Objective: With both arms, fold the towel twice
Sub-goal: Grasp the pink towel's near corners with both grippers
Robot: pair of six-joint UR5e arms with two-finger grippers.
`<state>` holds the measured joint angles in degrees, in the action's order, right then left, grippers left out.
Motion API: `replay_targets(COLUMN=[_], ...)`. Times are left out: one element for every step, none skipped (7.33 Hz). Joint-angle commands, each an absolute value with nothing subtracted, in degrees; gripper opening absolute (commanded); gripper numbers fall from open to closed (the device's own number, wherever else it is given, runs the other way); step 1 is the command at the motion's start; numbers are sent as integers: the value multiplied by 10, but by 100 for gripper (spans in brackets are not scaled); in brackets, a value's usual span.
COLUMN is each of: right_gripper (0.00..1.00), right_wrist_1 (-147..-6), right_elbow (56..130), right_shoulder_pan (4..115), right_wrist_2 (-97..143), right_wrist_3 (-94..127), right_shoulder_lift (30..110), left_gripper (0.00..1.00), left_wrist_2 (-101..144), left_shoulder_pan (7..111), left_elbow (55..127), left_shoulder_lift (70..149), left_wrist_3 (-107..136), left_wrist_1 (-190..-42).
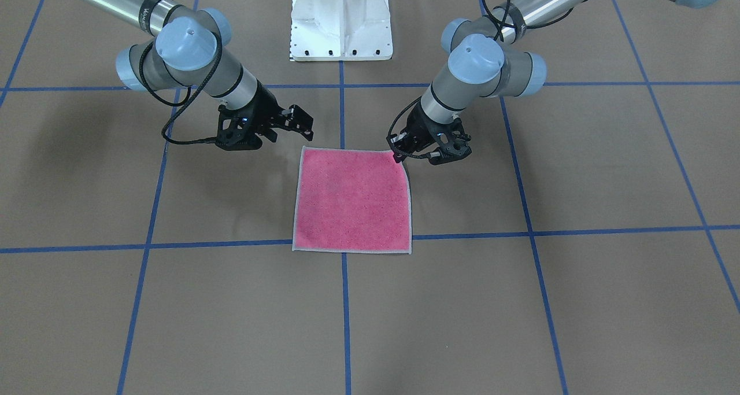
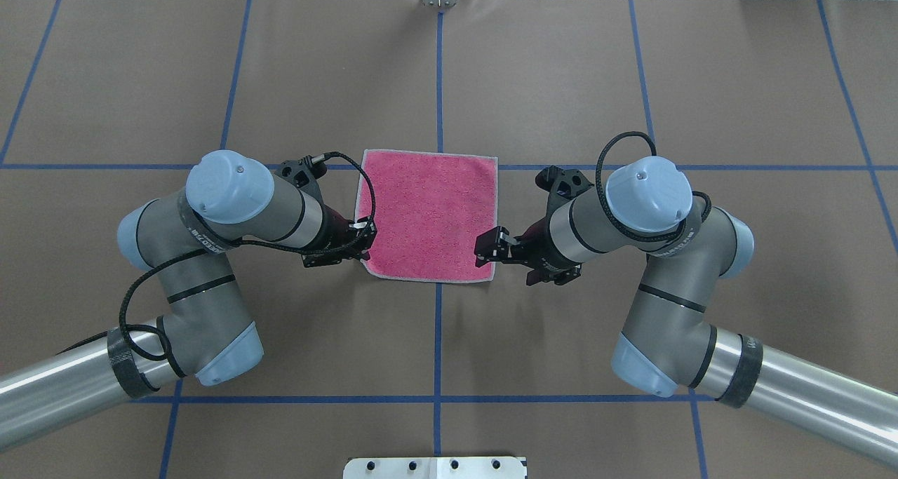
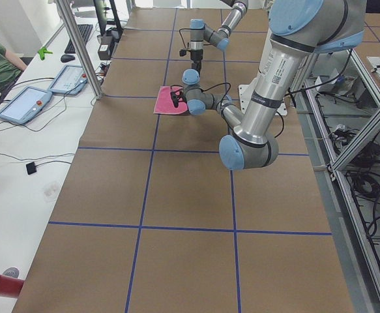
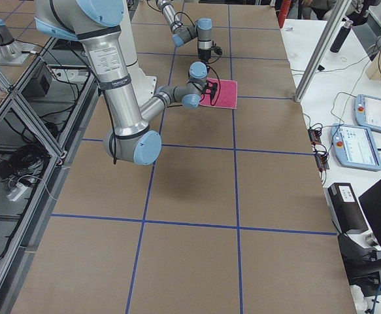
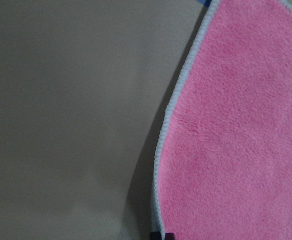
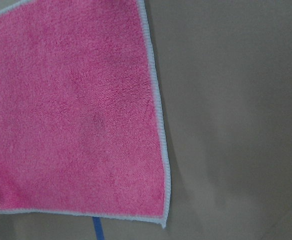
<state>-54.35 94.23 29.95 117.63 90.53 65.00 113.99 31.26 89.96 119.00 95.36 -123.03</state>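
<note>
Before pedestal (image 1: 341,19) | towel (image 1: 352,201) spread | left pincer (image 1: 399,154) at corner | right pincer (image 1: 301,122) near

The near left arm (image 3: 268,85) reaches to the pink towel (image 3: 164,103) on the brown table (image 3: 190,189); the far right arm (image 3: 209,38) stands beyond.

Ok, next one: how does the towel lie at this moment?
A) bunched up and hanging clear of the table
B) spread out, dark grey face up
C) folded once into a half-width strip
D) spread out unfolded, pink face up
D: the towel lies on the table as one open square with its pink face up and no fold in it.
</note>
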Motion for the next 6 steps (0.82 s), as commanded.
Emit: replay_targets(right_gripper=[97, 94, 91, 80, 67, 44], right_wrist_1=[-542, -542, -541, -541, -541, -541], right_elbow=[928, 920, 903, 900, 900, 900], right_shoulder_pan=[286, 284, 279, 279, 279, 279], right_wrist_2=[1150, 1149, 1145, 1145, 1145, 1145], right_wrist_3=[905, 904, 903, 904, 905, 905], right_shoulder_lift=[641, 636, 627, 620, 620, 620], left_gripper=[0, 0, 0, 0, 0, 0], left_wrist_2=[1140, 1140, 1140, 1140, 1140, 1140], left_shoulder_pan=[313, 313, 313, 313, 313, 313], left_elbow=[900, 900, 901, 901, 901, 901], left_shoulder_lift=[1190, 1190, 1190, 1189, 1189, 1189], left_wrist_3=[954, 954, 954, 954, 954, 954], left_wrist_1=[-1231, -1231, -1231, -1232, -1232, -1232])
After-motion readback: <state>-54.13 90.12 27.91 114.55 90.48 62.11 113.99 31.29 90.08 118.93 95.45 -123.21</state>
